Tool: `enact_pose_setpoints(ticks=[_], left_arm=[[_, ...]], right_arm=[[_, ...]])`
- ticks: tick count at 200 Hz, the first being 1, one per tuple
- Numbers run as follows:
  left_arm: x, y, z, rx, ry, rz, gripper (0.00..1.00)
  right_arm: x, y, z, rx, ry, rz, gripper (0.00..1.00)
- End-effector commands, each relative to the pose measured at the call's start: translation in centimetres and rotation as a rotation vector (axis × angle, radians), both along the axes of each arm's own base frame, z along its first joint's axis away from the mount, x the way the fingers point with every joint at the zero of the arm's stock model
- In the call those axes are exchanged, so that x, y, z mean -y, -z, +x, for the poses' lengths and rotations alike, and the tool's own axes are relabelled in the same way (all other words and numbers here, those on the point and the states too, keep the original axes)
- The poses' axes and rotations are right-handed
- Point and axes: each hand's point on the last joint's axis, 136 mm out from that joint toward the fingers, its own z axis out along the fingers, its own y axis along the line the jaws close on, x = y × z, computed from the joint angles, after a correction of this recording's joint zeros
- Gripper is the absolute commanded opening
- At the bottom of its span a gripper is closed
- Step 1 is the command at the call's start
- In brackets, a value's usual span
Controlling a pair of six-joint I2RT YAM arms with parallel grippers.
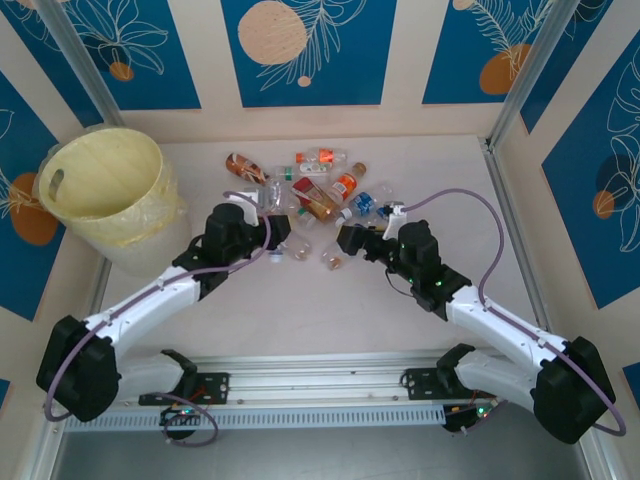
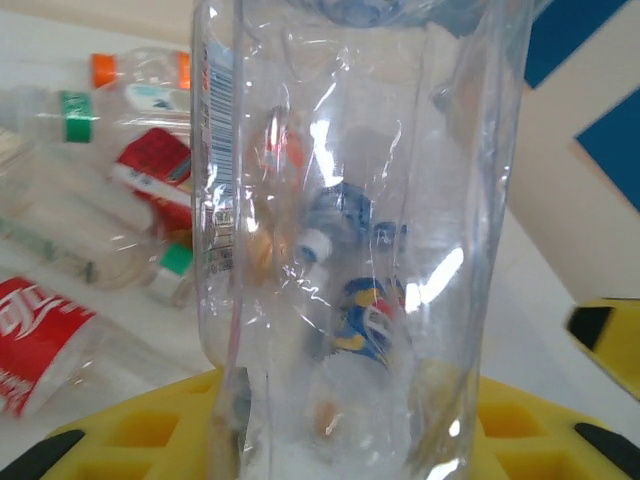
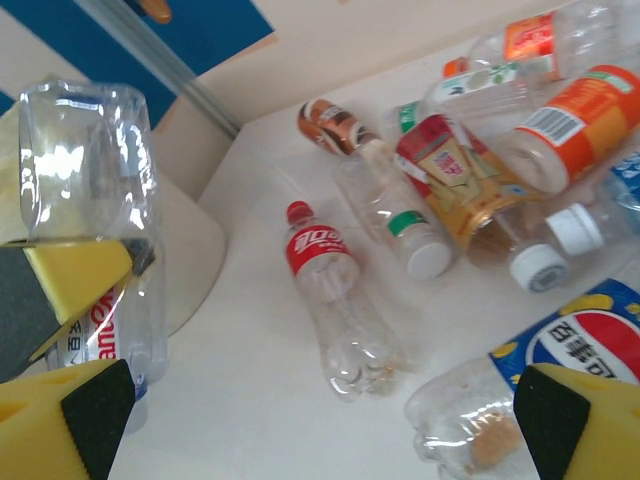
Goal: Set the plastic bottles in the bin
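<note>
The left arm's yellow fingers (image 2: 150, 430) are clamped on a clear, crinkled plastic bottle (image 2: 340, 200) at the near edge of the heap of labelled plastic bottles (image 1: 320, 190) lying on the pale surface (image 1: 330, 310). The right arm's fingers (image 3: 580, 420) stand wide apart over that heap. The round pale-yellow plastic bin (image 1: 105, 175) sits at the far left.

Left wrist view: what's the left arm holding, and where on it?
A clear bottle stands between the left fingers, which sit around its body. One finger looks off the bottle's wall, but the fingers are gripping the bottle.
</note>
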Motion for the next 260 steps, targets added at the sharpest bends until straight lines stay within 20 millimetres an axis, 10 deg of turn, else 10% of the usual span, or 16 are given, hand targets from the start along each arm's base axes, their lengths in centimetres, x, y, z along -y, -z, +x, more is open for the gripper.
enact_pose_setpoints(ticks=[1, 151, 260], left_arm=[[1.4, -5.4, -0.9, 0.147, 0.125, -0.041, 0.32], [-5.1, -21.6, -0.7, 0.621, -0.145, 0.194, 0.32], [-16.4, -28.0, -0.3, 0.700, -0.619, 0.358, 0.32]], right_arm=[[-1.7, -3.1, -1.0, 0.104, -0.122, 0.028, 0.99], [-7.6, -5.8, -3.6, 0.190, -0.368, -0.016, 0.99], [-7.7, -5.7, -3.3, 0.199, -0.351, -0.040, 1.00]])
